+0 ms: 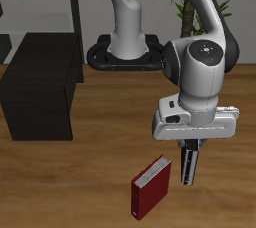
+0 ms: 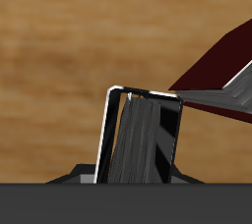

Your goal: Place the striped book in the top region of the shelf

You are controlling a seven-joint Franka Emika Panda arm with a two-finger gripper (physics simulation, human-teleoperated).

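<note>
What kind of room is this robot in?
Probably a simulated study or living room: a wooden floor-like surface, a black shelf, a potted plant behind, and a dark red book.

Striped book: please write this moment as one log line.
gripper shut on striped book | red book on table, beside | shelf apart, book not yet placed

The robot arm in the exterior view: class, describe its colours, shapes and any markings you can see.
The arm is built of rounded, glossy pale grey-white segments with dark bands at the joints. Its wrist is a bulky dome with a small dark dot. Below sits a flat, wide pale grey gripper body carrying dark, slim fingers. No cables or lettering are visible.
</note>
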